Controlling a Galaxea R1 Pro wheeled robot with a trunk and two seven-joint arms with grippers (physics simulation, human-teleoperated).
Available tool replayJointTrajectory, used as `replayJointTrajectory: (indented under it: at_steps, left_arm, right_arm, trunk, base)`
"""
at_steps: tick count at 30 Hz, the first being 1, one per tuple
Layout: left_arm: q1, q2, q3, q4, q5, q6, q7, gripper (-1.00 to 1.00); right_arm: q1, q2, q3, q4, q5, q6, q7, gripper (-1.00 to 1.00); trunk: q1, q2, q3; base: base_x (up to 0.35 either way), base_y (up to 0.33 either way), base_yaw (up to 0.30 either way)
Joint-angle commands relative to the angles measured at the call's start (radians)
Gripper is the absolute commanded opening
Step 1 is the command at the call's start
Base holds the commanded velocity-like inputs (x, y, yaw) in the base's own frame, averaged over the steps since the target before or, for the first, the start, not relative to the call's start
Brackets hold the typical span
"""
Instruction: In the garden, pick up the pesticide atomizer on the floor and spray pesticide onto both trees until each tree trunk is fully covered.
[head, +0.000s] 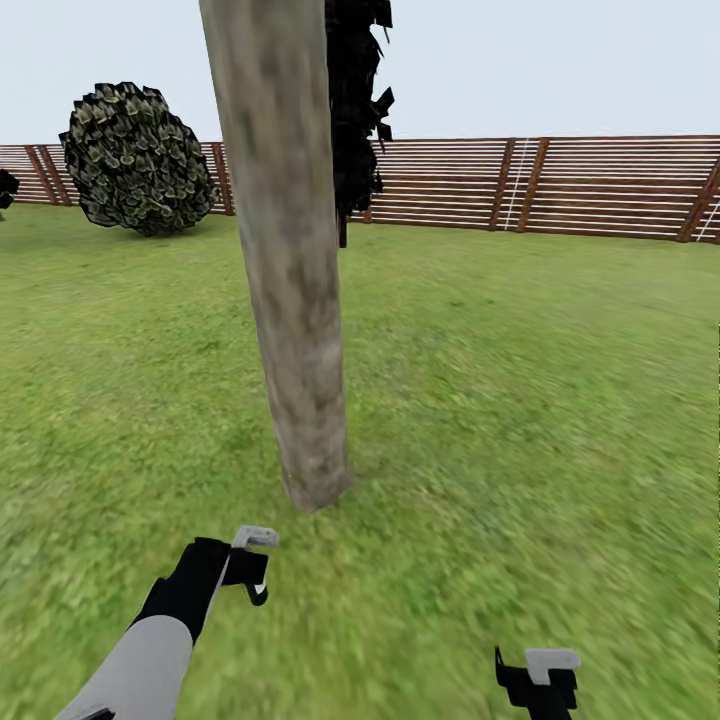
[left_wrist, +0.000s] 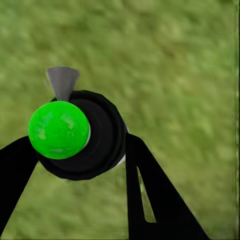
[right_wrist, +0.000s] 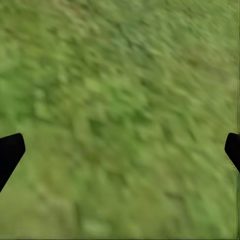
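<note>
Ahead of you a round dark-green leafy bush (head: 138, 160) sits at far left, and a thin-stemmed tree with black jagged foliage (head: 356, 110) rises just behind the trunk.

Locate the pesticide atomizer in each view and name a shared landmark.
Head view: lower left, inside the left gripper, too dark to tell apart.
Left wrist view: centre-left, pesticide atomizer between the fingers, green ball facing the camera.
Right wrist view: lawn between the open right gripper.
Shared landmark: the lawn.
</note>
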Motion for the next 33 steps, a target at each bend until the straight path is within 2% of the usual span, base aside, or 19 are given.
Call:
replayJointTrajectory:
  at_steps: [1,3,15,20,21,22,23,24,26,27,28,30,33]
  left_arm:
    - [0.000,-0.004,0.000,-0.001,-0.001,-0.001,0.000,-1.00]
    - [0.000,-0.012,-0.002,-0.002,0.002,0.002,0.004,-1.00]
    - [0.000,-0.012,0.002,-0.002,0.002,0.003,0.003,-1.00]
    - [-0.010,-0.012,0.000,-0.002,0.003,0.012,0.000,-1.00]
    - [-0.016,-0.016,-0.003,-0.002,0.003,0.039,-0.003,-1.00]
    - [-0.054,-0.024,-0.006,-0.002,0.002,0.104,-0.006,-1.00]
    - [-0.098,-0.014,-0.007,-0.002,0.002,0.151,-0.008,-1.00]
    - [-0.118,0.025,-0.008,-0.001,0.002,0.162,-0.008,-1.00]
    - [-0.122,0.031,-0.009,-0.001,0.000,0.164,-0.008,-1.00]
    - [-0.125,0.030,-0.010,-0.001,0.000,0.166,-0.008,-1.00]
    - [-0.148,0.013,-0.027,0.000,0.001,0.182,-0.008,-1.00]
    - [-0.178,-0.006,-0.059,0.000,0.002,0.245,-0.008,-1.00]
    - [-0.199,-0.018,-0.106,0.000,0.001,0.294,-0.008,-1.00]
  right_arm:
    - [0.000,0.000,0.000,0.000,0.000,0.000,0.000,1.00]
    - [0.000,-0.005,-0.002,0.007,0.003,0.000,-0.005,1.00]
    - [0.000,-0.004,-0.002,0.008,0.003,0.000,-0.005,1.00]
    - [0.000,-0.003,-0.002,0.007,0.002,0.000,-0.005,1.00]
    - [0.000,-0.002,-0.002,0.007,0.002,0.000,-0.005,1.00]
    - [0.000,-0.003,-0.002,0.007,0.002,0.000,-0.005,1.00]
    - [0.000,-0.003,-0.002,0.007,0.002,0.000,-0.005,1.00]
    - [0.000,-0.003,-0.003,0.007,0.002,0.000,-0.005,1.00]
    - [0.000,-0.004,-0.003,0.007,0.003,0.000,-0.005,1.00]
    - [0.000,-0.004,-0.002,0.007,0.003,0.000,-0.005,1.00]
    - [0.000,-0.004,-0.003,0.007,0.003,0.000,-0.005,1.00]
    - [0.000,-0.004,-0.003,0.007,0.003,0.000,-0.005,1.00]
    - [0.000,-0.005,-0.003,0.007,0.003,0.000,-0.005,1.00]
  trunk:
    - [0.000,0.000,0.000]
    - [0.000,0.000,0.000]
    - [0.000,0.000,0.000]
    - [0.000,0.000,0.000]
    - [0.000,0.000,0.000]
    - [0.000,0.000,0.000]
    - [0.000,0.000,0.000]
    - [0.000,0.000,0.000]
    - [0.000,0.000,0.000]
    - [0.000,0.000,0.000]
    - [0.000,0.000,0.000]
    - [0.000,0.000,0.000]
    - [0.000,0.000,0.000]
  base:
    - [0.114,-0.277,0.000]
    - [0.109,-0.139,0.000]
    - [0.210,-0.124,0.001]
    - [0.087,-0.058,0.175]
    - [0.007,-0.005,0.195]
    - [0.002,-0.001,0.053]
    - [0.000,0.000,0.009]
    - [0.000,0.000,0.002]
    - [0.000,0.000,0.001]
    - [0.000,0.000,0.000]
    - [0.000,0.000,0.000]
    - [0.000,0.000,0.000]
    - [0.000,0.000,0.000]
